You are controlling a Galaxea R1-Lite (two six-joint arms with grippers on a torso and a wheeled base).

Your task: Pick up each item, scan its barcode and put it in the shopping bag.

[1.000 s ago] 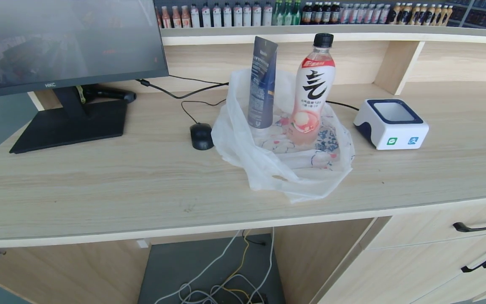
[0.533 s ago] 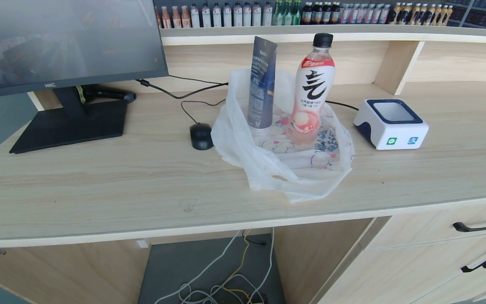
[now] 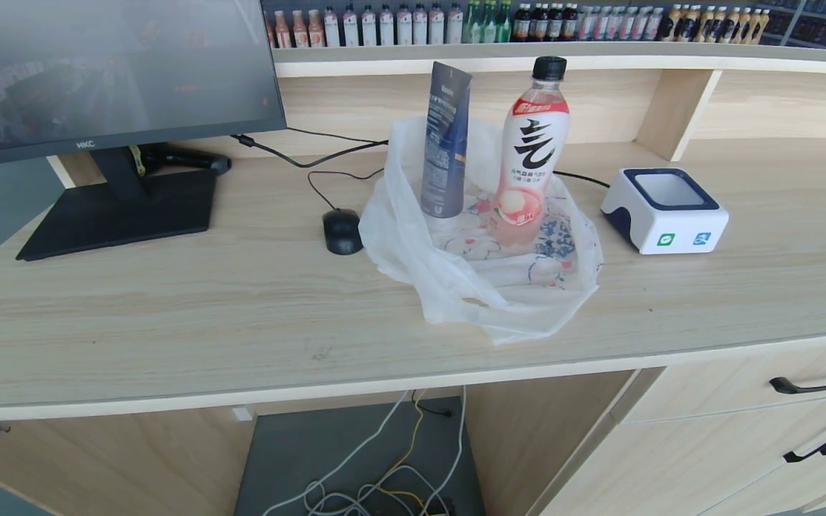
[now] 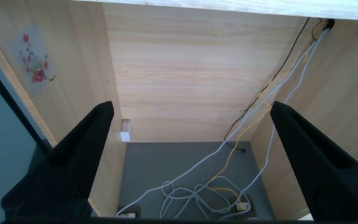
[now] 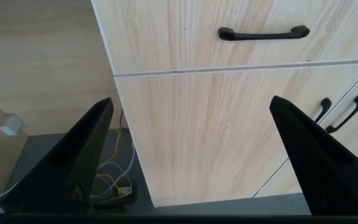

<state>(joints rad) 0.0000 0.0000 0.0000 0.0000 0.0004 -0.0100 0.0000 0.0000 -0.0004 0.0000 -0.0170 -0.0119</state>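
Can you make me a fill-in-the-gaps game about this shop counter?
The pink bottle has a ___ cap.
The blue ___ stands beside it in the shopping bag.
The black mouse lies between the bag and the ___.
The left claw and right claw are both ___.
Missing words: black, tube, monitor, open.

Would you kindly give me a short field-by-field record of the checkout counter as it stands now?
bag: white shopping bag, open on the counter
in bag: dark blue tube and pink bottle, both upright
scanner: right of the bag, apart from it
left gripper: under the counter, jaws apart, empty
right gripper: facing the drawers, jaws apart, empty
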